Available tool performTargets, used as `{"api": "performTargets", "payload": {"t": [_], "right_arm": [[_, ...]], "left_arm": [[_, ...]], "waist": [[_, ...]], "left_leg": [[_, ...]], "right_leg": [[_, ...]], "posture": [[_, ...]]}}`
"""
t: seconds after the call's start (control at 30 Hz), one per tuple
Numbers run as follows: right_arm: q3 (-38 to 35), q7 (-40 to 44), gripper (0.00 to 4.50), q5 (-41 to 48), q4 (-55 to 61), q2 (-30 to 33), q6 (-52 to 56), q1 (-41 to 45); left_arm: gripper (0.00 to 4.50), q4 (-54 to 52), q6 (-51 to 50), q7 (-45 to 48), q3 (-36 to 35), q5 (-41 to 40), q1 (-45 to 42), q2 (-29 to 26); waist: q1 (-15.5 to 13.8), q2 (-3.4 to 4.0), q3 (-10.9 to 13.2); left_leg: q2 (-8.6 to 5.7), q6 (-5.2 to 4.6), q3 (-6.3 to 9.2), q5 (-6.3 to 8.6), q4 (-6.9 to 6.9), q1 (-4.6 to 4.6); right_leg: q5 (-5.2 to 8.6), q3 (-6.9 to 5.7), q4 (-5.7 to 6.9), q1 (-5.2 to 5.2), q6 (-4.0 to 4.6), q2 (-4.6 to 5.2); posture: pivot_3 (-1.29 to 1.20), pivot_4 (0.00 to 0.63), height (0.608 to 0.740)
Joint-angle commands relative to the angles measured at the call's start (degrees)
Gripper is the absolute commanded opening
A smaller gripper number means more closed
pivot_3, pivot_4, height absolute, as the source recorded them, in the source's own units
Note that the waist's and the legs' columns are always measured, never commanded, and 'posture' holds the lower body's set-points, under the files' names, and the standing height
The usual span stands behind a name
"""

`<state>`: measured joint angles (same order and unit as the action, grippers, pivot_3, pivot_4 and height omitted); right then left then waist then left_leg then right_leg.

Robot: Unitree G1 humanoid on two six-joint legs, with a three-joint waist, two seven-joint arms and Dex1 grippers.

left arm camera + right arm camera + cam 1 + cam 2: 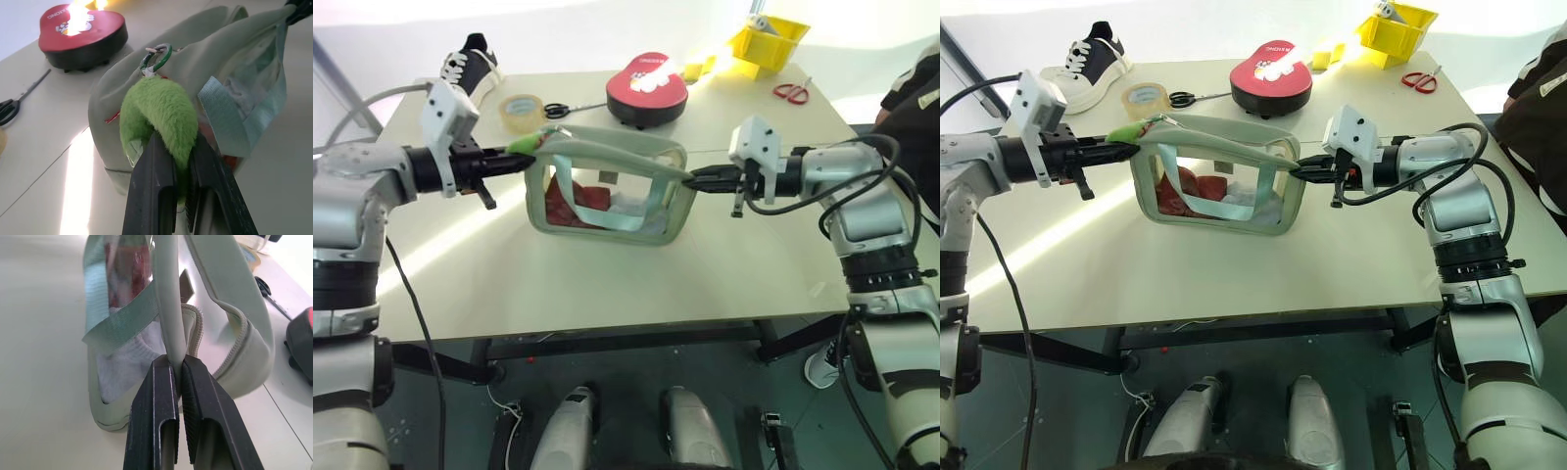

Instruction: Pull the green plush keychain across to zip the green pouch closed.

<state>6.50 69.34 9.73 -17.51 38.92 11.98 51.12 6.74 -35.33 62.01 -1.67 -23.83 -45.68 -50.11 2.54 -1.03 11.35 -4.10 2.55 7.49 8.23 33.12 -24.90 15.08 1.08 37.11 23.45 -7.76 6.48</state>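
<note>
The green pouch stands mid-table, its zipper top gaping open, with red and white items behind its clear window and a teal strap across the front. The green plush keychain hangs from a ring at the pouch's left end. My left gripper is shut on the keychain there. My right gripper is shut on the pouch's fabric edge at its right end, holding it taut; in the right wrist view the fingers pinch that pale green rim.
Behind the pouch lie a red oval case, a tape roll and black-handled scissors. A sneaker sits far left, a yellow bin and red scissors far right. A person's sleeve shows at the right edge.
</note>
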Motion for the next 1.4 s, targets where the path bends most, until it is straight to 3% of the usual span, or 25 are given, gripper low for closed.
{"api": "performTargets", "payload": {"t": [0.03,0.37,0.4,0.43,0.53,0.77,0.87,0.97,1.1,1.27,1.4], "right_arm": [[-0.4,0.0,0.00,0.2,0.8,-0.9,-1.7,3.4],[-0.4,0.9,0.00,0.5,2.9,-0.9,-0.4,3.3],[-0.4,1.0,0.00,0.5,3.1,-1.0,-0.3,3.2],[-0.4,1.1,0.00,0.5,3.1,-1.1,-0.3,3.3],[-0.3,1.2,0.00,0.3,2.6,-1.3,-0.4,3.6],[-0.3,1.2,0.00,-0.3,1.5,-1.7,-1.0,3.8],[-0.4,1.2,0.00,-0.3,1.6,-1.7,-0.8,3.8],[-0.4,1.1,0.00,-0.3,1.8,-1.6,-0.8,3.7],[-0.4,0.9,0.00,-0.2,2.2,-1.7,-0.6,3.5],[-0.3,0.9,0.00,-0.1,2.6,-1.9,-0.4,3.5],[-0.1,0.8,0.00,0.0,2.9,-2.3,-0.1,3.6]], "left_arm": [[0.05,-2.9,1.7,3.6,0.6,0.1,0.3,-1.5],[0.05,-3.0,6.0,4.1,-1.1,2.9,7.4,-4.0],[0.76,-3.4,5.8,4.1,-1.4,2.6,7.8,-4.1],[0.98,-3.8,5.3,3.6,-1.7,2.5,8.0,-4.2],[2.39,-4.4,3.5,3.6,-2.8,1.4,7.7,-4.9],[2.39,-4.0,-0.1,4.0,-4.9,-1.1,6.0,-6.1],[1.54,-3.4,-0.2,4.4,-5.0,-1.2,5.9,-6.4],[0.06,-3.4,-0.1,5.1,-4.9,-1.2,5.9,-6.6],[0.06,-0.8,2.8,4.0,-4.0,0.8,3.5,-5.4],[0.06,5.4,10.5,-0.7,-2.1,5.2,-4.6,0.0],[0.06,5.8,13.0,1.1,0.8,6.6,-8.2,3.2]], "waist": [[0.0,0.00,0.0],[0.0,0.00,0.0],[0.0,0.00,0.0],[0.0,0.00,0.0],[0.1,0.00,0.0],[0.1,0.00,0.0],[0.1,0.00,0.0],[0.1,0.00,0.0],[0.1,0.00,0.0],[-0.2,0.00,0.0],[-0.1,-0.01,0.0]], "left_leg": [[0.00,0.00,0.00,0.00,0.00,0.00],[0.01,0.00,0.01,0.00,0.02,0.00],[0.01,0.00,0.01,0.00,0.02,0.00],[0.01,0.00,0.01,0.00,0.02,0.00],[0.03,0.00,0.01,0.00,0.01,0.00],[0.03,0.00,0.02,0.00,0.01,0.00],[0.03,0.00,0.02,0.00,0.01,0.00],[0.03,0.00,0.01,0.00,0.01,0.00],[0.03,0.00,0.01,0.00,0.01,0.00],[0.01,0.00,0.04,-0.01,0.06,0.00],[-0.02,0.00,0.03,-0.01,0.08,0.00]], "right_leg": [[0.00,0.00,0.00,0.01,0.00,0.00],[0.00,0.00,0.00,-0.01,0.00,0.00],[0.00,0.00,0.00,0.00,0.00,0.00],[0.00,0.01,0.00,0.00,0.00,0.00],[0.00,0.00,0.01,0.03,0.00,-0.01],[0.00,0.00,0.01,0.01,0.00,-0.02],[0.00,0.00,0.02,0.02,0.00,-0.02],[0.00,0.00,0.02,0.02,0.00,-0.02],[0.00,0.00,0.02,0.02,0.00,-0.02],[0.00,-0.02,0.02,-0.02,0.00,-0.03],[0.00,-0.01,0.01,-0.05,-0.01,-0.02]], "posture": [[0.00,0.150,0.740],[0.00,0.150,0.740],[0.00,0.150,0.740],[0.00,0.150,0.740],[0.00,0.150,0.740],[0.00,0.150,0.740],[0.00,0.150,0.740],[0.00,0.150,0.740],[0.00,0.150,0.740],[0.00,0.150,0.740],[0.00,0.150,0.740]]}}
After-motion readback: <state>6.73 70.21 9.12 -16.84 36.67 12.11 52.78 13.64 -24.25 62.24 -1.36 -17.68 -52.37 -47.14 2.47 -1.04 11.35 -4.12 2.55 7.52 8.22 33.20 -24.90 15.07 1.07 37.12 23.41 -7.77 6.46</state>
